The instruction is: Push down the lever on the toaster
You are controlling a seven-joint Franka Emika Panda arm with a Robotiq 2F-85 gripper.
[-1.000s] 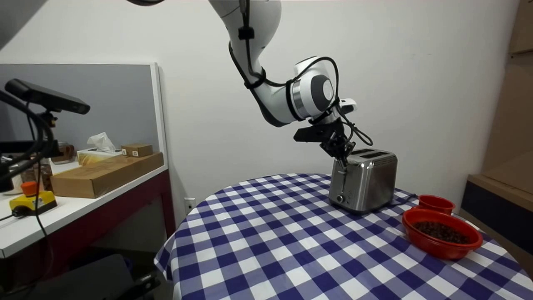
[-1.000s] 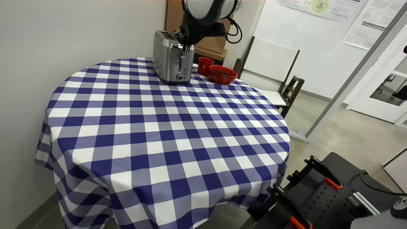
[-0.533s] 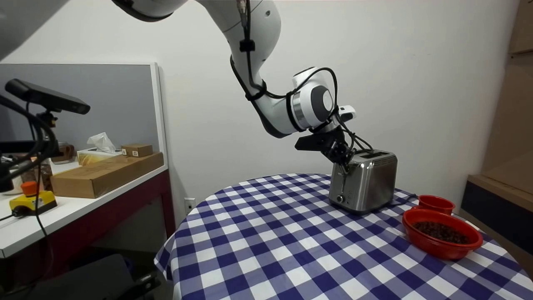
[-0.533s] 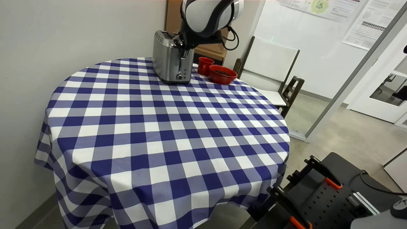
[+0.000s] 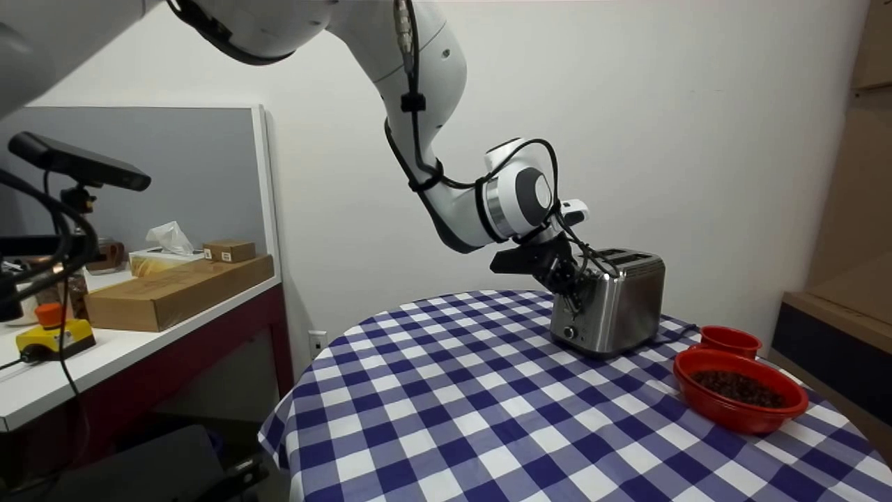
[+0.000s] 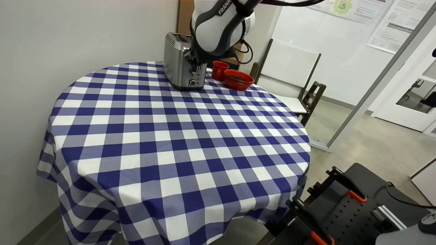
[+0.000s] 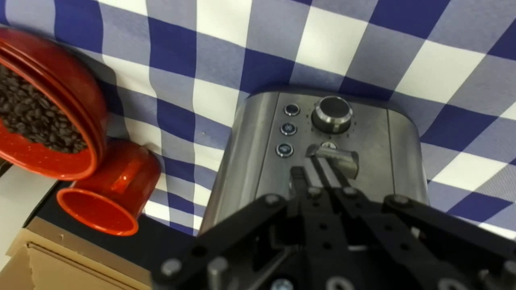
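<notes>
The toaster (image 5: 631, 307) is a shiny silver box standing upright on the checkered table; it also shows in an exterior view (image 6: 174, 63) and the wrist view (image 7: 246, 161). Its lever (image 7: 347, 162) is a short silver bar on the front face, low and close above the round dial (image 7: 333, 113). My gripper (image 7: 321, 160) is shut, with its fingertips together at the top edge of the lever, seemingly touching it. In both exterior views the gripper is at the toaster's front, just above the dial, and hides most of the lever and slot.
A red bowl (image 5: 759, 413) with dark beans and a red cup (image 5: 732, 340) stand beside the toaster. The wall is behind the table. A cardboard box (image 7: 60, 262) and a chair (image 6: 284, 64) are beyond the table's edge. Cables hang from the wrist close to the toaster's top.
My shut gripper has moved steadily down along the toaster's front, from near its top to just above the dial. The lever has slid down with it. The toaster stays in place.
</notes>
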